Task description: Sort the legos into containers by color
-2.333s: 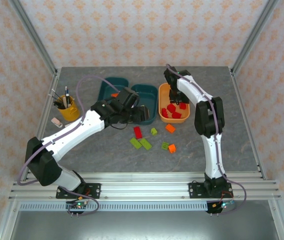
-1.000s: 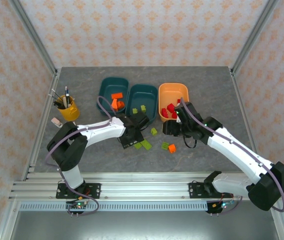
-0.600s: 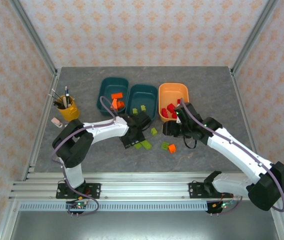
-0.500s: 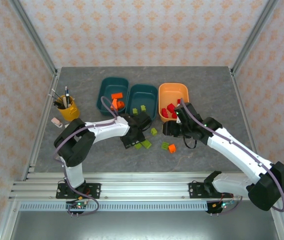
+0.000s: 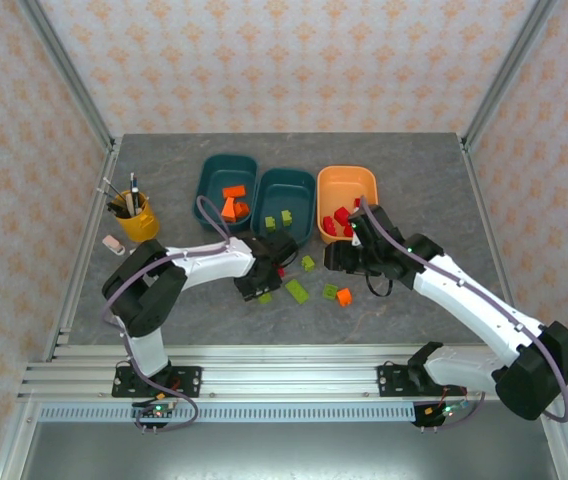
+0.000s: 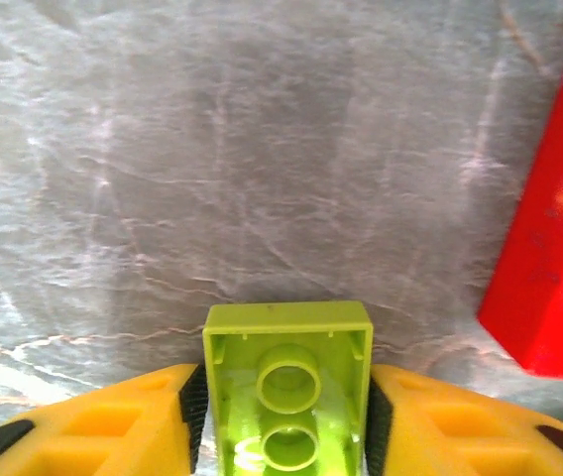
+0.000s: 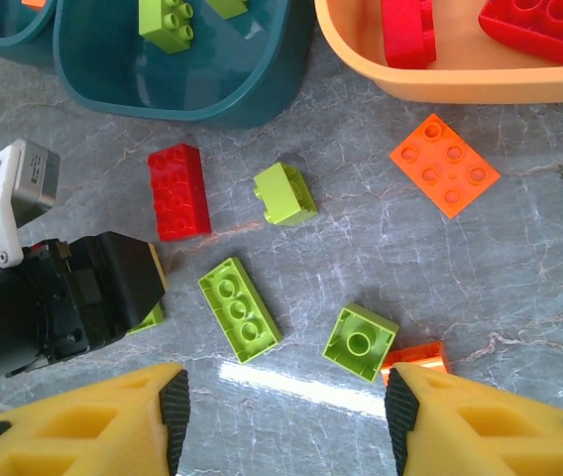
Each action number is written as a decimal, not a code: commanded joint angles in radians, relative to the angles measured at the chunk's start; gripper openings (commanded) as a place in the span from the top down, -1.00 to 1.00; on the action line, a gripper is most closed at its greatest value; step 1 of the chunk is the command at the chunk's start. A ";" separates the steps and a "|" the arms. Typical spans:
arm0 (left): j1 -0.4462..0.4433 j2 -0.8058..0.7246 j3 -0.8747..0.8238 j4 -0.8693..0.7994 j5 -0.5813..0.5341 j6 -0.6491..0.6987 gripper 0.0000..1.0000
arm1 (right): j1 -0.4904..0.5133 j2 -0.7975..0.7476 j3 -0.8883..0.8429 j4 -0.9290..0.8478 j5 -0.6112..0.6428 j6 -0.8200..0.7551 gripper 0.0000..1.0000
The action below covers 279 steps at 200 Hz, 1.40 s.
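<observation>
Currently the left gripper is clamped on a lime brick, low over the worktop near its middle, a bit toward the near edge. In the left wrist view the brick is pinched across its short width. Its long axis runs straight out along the fingers, hollow underside facing the camera. A red brick lies just beside it on the right, apart from the held one.

Key relation: the middle teal tub, the one with lime pieces in it, lies toward the far edge from the left gripper and slightly right. The left arm is the nearer one to it. The left teal tub holds orange pieces and the orange tub holds red ones. So the lime brick likely goes to the middle tub: lift, carry toward the far edge, let go over it.

The right gripper is part open with nothing in it, hovering just on the near side of the orange tub. Below it lie a long lime brick, a square lime brick, a small lime brick and an orange brick. The red brick sits between the two grippers, and by the look of it either arm could reach it.
</observation>
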 commanded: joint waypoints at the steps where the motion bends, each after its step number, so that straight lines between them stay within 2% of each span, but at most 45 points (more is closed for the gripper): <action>1: -0.002 -0.035 -0.038 -0.018 -0.032 0.009 -0.03 | 0.000 0.006 0.003 0.021 -0.007 0.011 -0.13; 30: -0.006 0.016 -0.028 0.006 -0.015 0.037 0.00 | 0.000 -0.002 0.010 0.044 -0.060 0.014 -0.13; 63: -0.006 0.014 -0.070 0.065 -0.030 0.062 0.29 | 0.000 -0.021 -0.004 0.153 -0.257 0.042 -0.16; 76: -0.006 -0.007 -0.081 0.064 -0.043 0.069 0.39 | 0.000 -0.031 -0.012 0.189 -0.305 0.067 -0.16; 114: -0.005 -0.128 -0.063 -0.045 -0.111 0.095 0.43 | 0.000 -0.054 0.011 0.254 -0.384 0.119 -0.17; 155: 0.041 -0.225 0.081 -0.177 -0.122 0.200 0.43 | -0.020 -0.050 0.105 0.201 -0.292 0.111 -0.18; 180: 0.104 -0.192 0.224 -0.202 -0.070 0.298 0.43 | -0.047 -0.015 0.190 0.112 -0.123 0.100 -0.21; 202: 0.140 -0.092 0.392 -0.216 -0.024 0.403 0.42 | -0.071 0.047 0.263 0.032 -0.005 0.073 -0.21; 254: 0.163 0.281 0.822 -0.285 0.065 0.628 0.43 | -0.135 0.170 0.376 -0.028 0.001 0.086 -0.21; 279: 0.164 0.403 0.939 -0.309 0.078 0.689 0.43 | -0.151 0.184 0.376 -0.044 0.003 0.125 -0.21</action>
